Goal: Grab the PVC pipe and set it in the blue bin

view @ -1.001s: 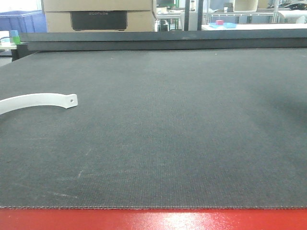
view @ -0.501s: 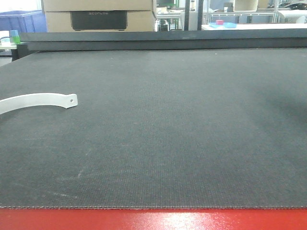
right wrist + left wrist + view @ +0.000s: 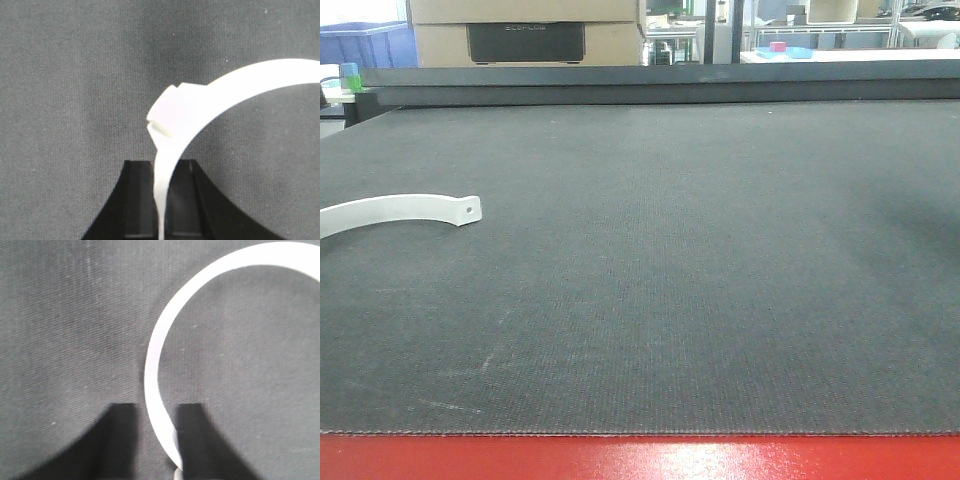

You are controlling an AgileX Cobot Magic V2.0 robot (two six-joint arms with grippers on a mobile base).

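Observation:
A curved flat white strap (image 3: 400, 212) with a hole at its end lies on the dark mat (image 3: 670, 250) at the left. In the left wrist view this strap (image 3: 155, 355) runs between the fingers of my left gripper (image 3: 156, 408), against the right finger; the jaws stand apart. A small rounded off-white end, the PVC pipe (image 3: 177, 473), peeks out at the bottom edge between the jaws. My right gripper (image 3: 161, 163) is shut on another curved white strap (image 3: 200, 105) with a blocky clip. Neither gripper shows in the front view.
A blue bin (image 3: 365, 45) stands behind the table at the far left, beside cardboard boxes (image 3: 525, 35). A raised dark ledge (image 3: 660, 85) runs along the mat's far edge. A red strip (image 3: 640, 460) borders the near edge.

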